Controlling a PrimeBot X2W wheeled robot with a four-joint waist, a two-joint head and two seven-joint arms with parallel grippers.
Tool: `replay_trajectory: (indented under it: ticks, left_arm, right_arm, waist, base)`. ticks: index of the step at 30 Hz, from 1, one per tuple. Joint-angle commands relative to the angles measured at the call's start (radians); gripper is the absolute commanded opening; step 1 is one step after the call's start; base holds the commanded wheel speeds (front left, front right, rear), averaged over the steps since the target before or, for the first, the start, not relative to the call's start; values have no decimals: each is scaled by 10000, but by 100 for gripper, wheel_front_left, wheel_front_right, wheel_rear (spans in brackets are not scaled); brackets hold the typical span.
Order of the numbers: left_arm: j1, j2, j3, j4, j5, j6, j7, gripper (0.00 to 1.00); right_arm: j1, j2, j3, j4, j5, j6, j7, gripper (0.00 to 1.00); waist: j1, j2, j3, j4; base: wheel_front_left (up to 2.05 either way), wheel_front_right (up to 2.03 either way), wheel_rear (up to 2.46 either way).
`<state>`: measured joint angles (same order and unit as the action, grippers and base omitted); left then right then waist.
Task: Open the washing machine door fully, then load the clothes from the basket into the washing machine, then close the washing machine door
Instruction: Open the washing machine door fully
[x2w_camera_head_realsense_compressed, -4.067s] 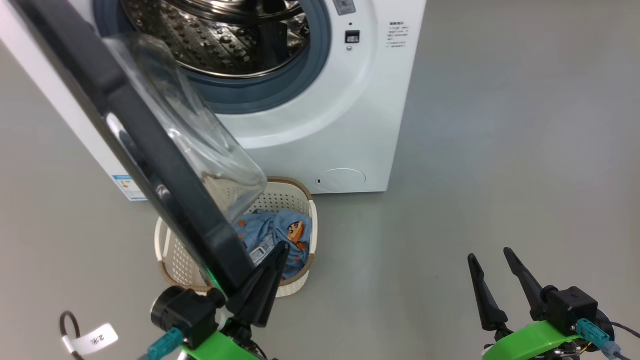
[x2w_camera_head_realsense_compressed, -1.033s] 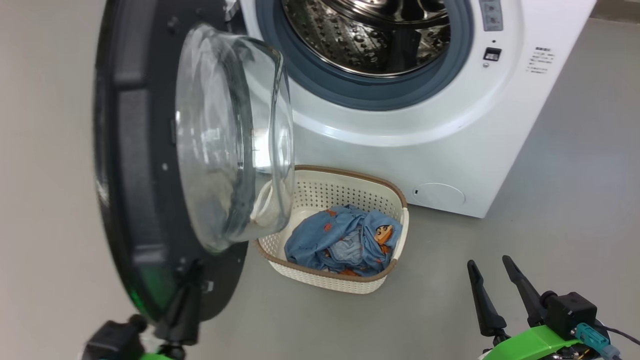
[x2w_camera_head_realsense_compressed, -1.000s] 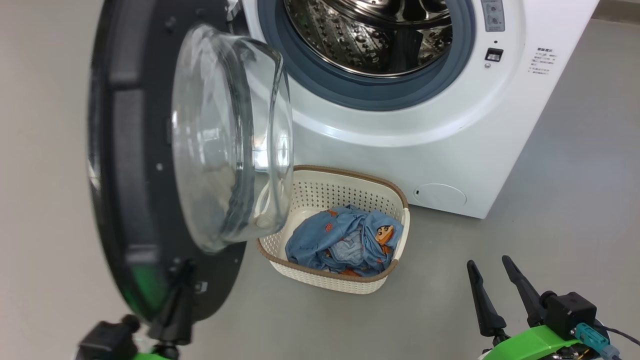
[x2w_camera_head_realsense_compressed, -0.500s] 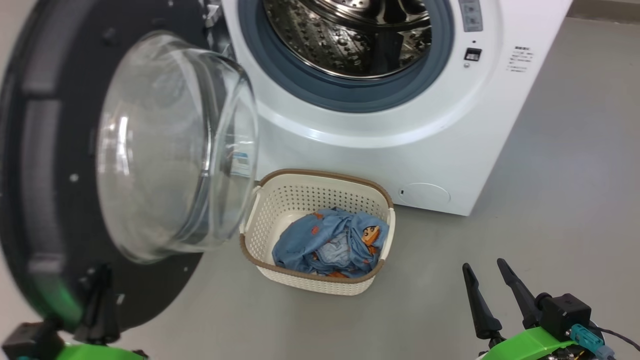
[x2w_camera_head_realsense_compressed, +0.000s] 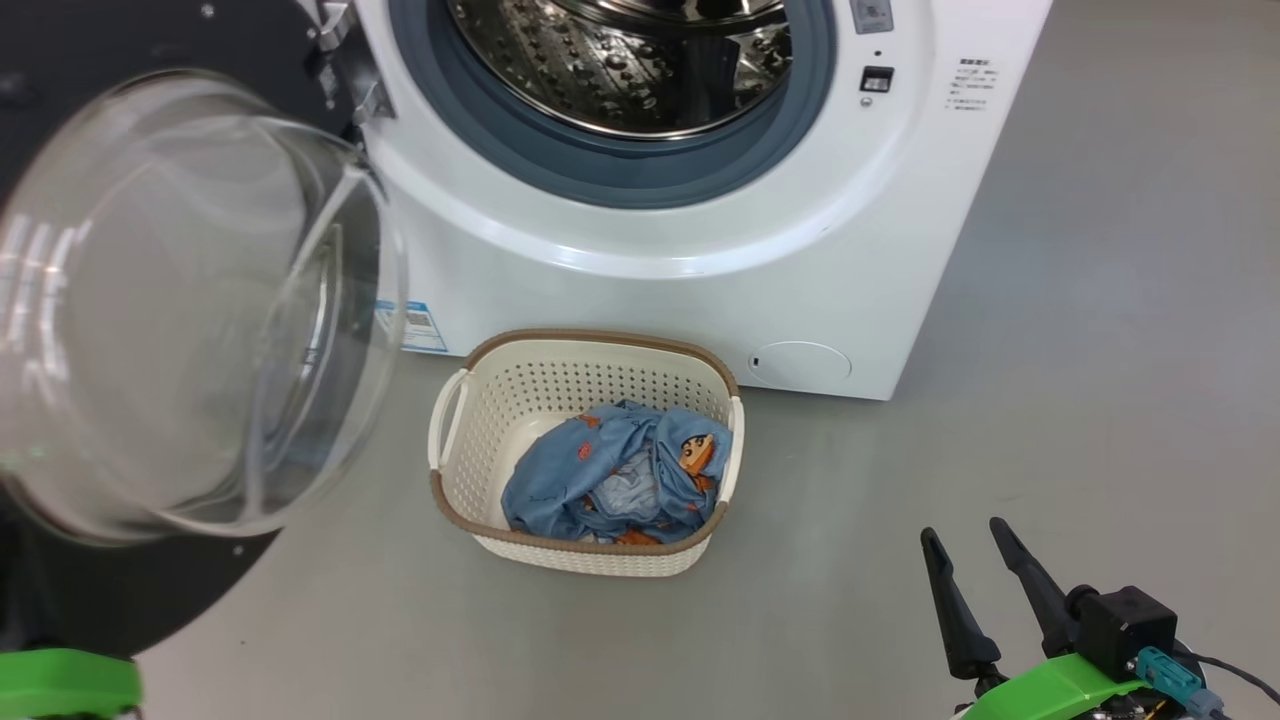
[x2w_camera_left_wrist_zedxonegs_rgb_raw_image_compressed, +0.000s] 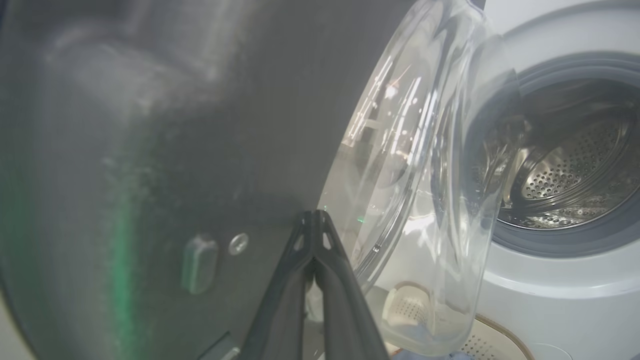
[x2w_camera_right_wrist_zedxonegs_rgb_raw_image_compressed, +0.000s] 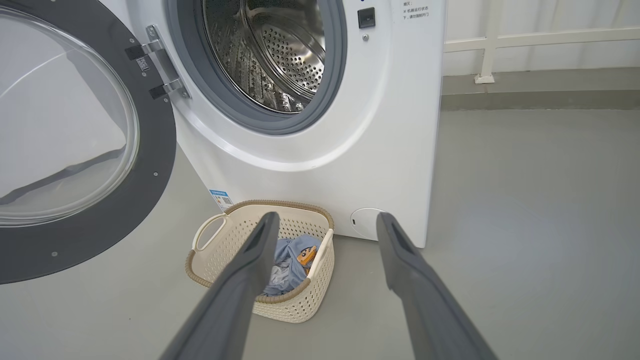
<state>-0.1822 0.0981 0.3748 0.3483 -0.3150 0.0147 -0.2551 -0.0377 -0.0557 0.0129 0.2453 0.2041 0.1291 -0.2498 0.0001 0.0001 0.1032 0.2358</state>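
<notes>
The washing machine (x2w_camera_head_realsense_compressed: 700, 290) stands with its steel drum (x2w_camera_head_realsense_compressed: 620, 60) exposed. The washing machine door (x2w_camera_head_realsense_compressed: 130, 590) is swung out to the left, its clear glass bowl (x2w_camera_head_realsense_compressed: 180, 300) bulging toward me. On the floor in front sits the cream basket (x2w_camera_head_realsense_compressed: 600, 338) with the blue printed clothes (x2w_camera_head_realsense_compressed: 620, 475) bundled inside. My left gripper (x2w_camera_left_wrist_zedxonegs_rgb_raw_image_compressed: 314, 216) is shut, its tips against the door's black inner face (x2w_camera_left_wrist_zedxonegs_rgb_raw_image_compressed: 150, 150) beside the glass. My right gripper (x2w_camera_head_realsense_compressed: 960, 530) is open and empty, low at the right, apart from the basket. In the right wrist view the right gripper (x2w_camera_right_wrist_zedxonegs_rgb_raw_image_compressed: 326, 215) frames the basket (x2w_camera_right_wrist_zedxonegs_rgb_raw_image_compressed: 215, 260) and clothes (x2w_camera_right_wrist_zedxonegs_rgb_raw_image_compressed: 290, 255).
Grey floor (x2w_camera_head_realsense_compressed: 1100, 350) spreads wide to the right of the machine. A blue label sticker (x2w_camera_head_realsense_compressed: 415, 325) is on the machine's lower left front. A pale wall with a white rail (x2w_camera_right_wrist_zedxonegs_rgb_raw_image_compressed: 525, 40) runs behind. My left arm's green part (x2w_camera_head_realsense_compressed: 60, 685) shows at the lower left corner.
The door has swung further open to the left, uncovering the whole basket. My left gripper has gone with it, out past the head view's lower left. The head view shifted. The right gripper moved a little.
</notes>
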Motion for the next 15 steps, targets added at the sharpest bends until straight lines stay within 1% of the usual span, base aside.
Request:
replay_trajectory:
  ticks: [1, 6, 11, 15]
  left_arm:
    - [-472, 551, 689, -159, -75, 196, -67, 0]
    - [-844, 824, 1358, 94, -21, 130, -67, 0]
    - [-1207, 1156, 1691, 594, 213, 25, -67, 0]
    - [-1356, 1239, 1789, 792, 386, -46, -67, 0]
  right_arm:
    - [-269, -40, 265, -181, 101, 16, -120, 100]
    - [-302, -97, 265, -179, 115, 16, -120, 100]
    - [-351, -128, 295, -188, 110, 16, -120, 100]
    - [-377, -140, 306, -198, 114, 16, -120, 100]
  waist:
    - [0, -1, 53, -112]
    - [-1, -1, 137, -225]
    - [-1, -1, 223, -312]
    - [-1, -1, 269, -347]
  base:
    - [0, 0, 0]
    - [0, 0, 0]
    - [0, 0, 0]
    - [0, 0, 0]
